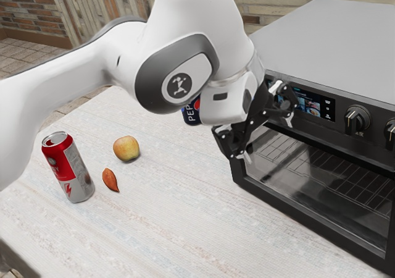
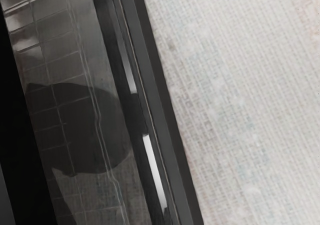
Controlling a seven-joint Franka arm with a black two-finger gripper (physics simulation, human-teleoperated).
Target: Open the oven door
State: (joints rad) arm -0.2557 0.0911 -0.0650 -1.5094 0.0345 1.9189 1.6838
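Oven door [image 1: 336,197]: shut, on the front of the oven [image 1: 333,37], which stands on the table [image 1: 160,235] toward the exterior view's right; a rack [image 1: 358,185] shows through its glass.
Gripper [image 1: 268,139]: at the upper end of the door's front nearest the exterior view's left, just below the control panel [image 1: 333,108].
Fingers: wide apart, nothing between them that I can make out; whether either touches the door I cannot tell.
Wrist view: door glass with a dark, rounded shape on it, a dark frame with bright streaks, pale tabletop beside it.
Red and silver can [image 1: 66,167]: upright, toward the table's edge at the exterior view's left.
Apple [image 1: 126,148]: between that can and the oven.
Reddish-brown pointed thing [image 1: 110,179]: lying between can and apple, apart from both.
Blue can [image 1: 192,116]: partly hidden behind the arm.
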